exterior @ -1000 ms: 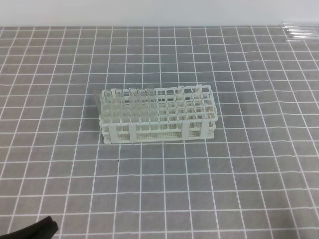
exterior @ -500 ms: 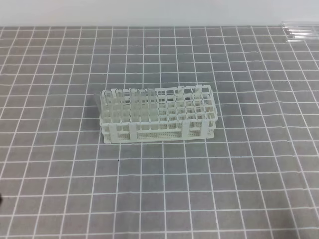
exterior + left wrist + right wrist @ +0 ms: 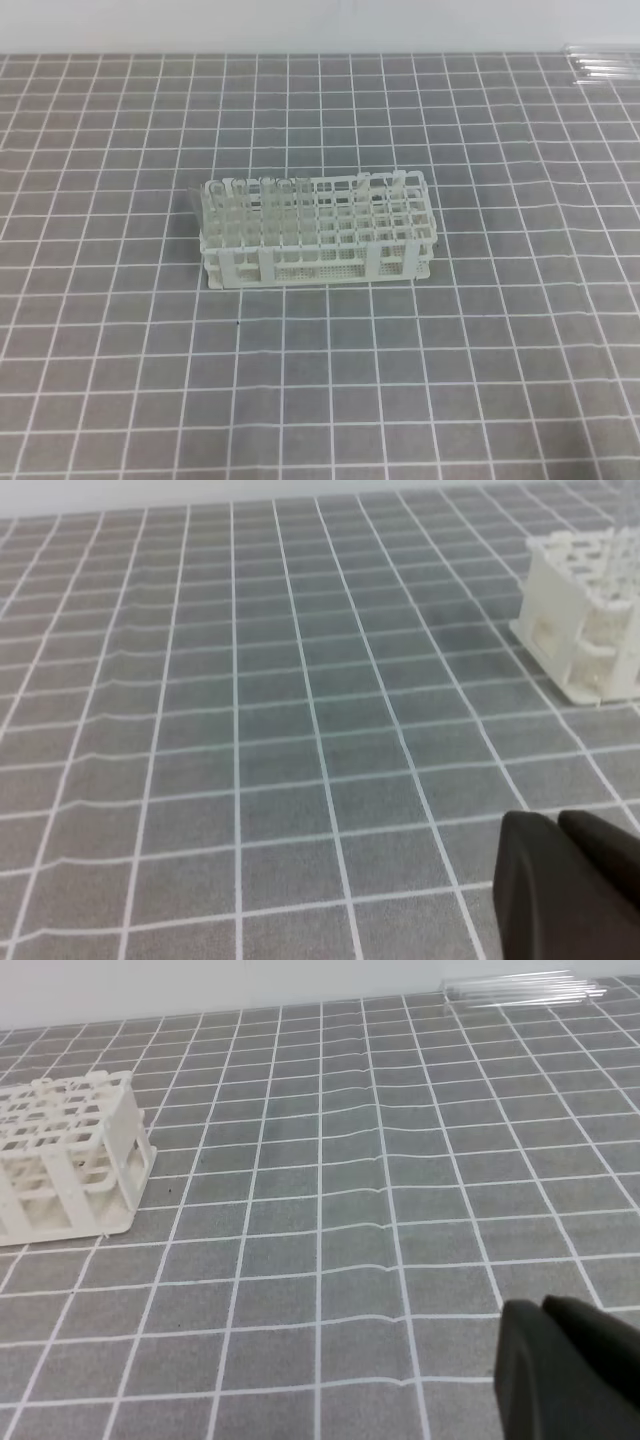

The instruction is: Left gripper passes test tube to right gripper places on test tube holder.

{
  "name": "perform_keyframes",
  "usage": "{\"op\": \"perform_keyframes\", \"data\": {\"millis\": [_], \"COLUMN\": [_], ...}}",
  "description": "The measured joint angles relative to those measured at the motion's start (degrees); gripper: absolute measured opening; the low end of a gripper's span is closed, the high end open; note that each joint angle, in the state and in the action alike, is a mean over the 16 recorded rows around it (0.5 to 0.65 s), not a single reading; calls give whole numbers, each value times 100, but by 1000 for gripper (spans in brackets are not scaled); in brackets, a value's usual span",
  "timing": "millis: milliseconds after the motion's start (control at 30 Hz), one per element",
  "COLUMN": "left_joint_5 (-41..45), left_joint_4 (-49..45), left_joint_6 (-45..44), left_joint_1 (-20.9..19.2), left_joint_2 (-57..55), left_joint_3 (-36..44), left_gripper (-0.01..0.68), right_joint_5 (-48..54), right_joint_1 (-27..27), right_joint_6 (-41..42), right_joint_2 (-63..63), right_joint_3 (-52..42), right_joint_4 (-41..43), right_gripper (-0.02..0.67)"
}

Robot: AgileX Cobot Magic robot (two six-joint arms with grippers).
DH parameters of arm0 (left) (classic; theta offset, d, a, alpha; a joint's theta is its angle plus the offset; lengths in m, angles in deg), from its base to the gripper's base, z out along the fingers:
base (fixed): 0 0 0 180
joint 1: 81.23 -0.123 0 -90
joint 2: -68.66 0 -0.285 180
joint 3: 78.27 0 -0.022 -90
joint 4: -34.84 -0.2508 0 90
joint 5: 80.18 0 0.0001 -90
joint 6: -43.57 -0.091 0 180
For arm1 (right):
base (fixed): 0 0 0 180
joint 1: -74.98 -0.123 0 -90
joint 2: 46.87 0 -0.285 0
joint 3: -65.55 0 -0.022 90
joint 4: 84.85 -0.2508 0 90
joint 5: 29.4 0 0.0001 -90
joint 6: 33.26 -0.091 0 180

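Here, a white plastic rectangular test tube holder, a grid of square holes over a finely perforated lower tier, stands on a grey mat ruled with white grid lines, with several slender clear glass tubes upright in the holes at its left end. Neither arm appears in the high view.

From the left wrist camera, the black left gripper shows only at the lower right corner of the picture, its two dark jaws pressed together with nothing between them. The rack lies well ahead of those jaws and off to their right, its end wall and corner posts facing them, and bare mat fills the space between.

From the right wrist camera, the black right gripper likewise sits low at the right edge, jaws closed and empty. The rack lies ahead of these jaws and well to their left. Far beyond them, slightly to the left at the back edge of the mat, a row of loose clear glass test tubes lies flat, side by side; their number is hard to make out at that distance, perhaps four or five. Neither pair of jaws touches any tube.
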Motion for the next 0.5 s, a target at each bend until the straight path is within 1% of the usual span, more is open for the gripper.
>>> {"op": "perform_keyframes", "data": {"millis": [500], "left_joint_5": [177], "left_joint_4": [-786], "left_joint_6": [1337], "left_joint_1": [0], "left_joint_2": [-62], "left_joint_3": [-24], "left_gripper": [-1], "right_joint_5": [-1], "right_joint_1": [0], "right_joint_6": [10], "right_joint_2": [0], "right_joint_3": [0], "right_joint_4": [0], "right_gripper": [-13]}}
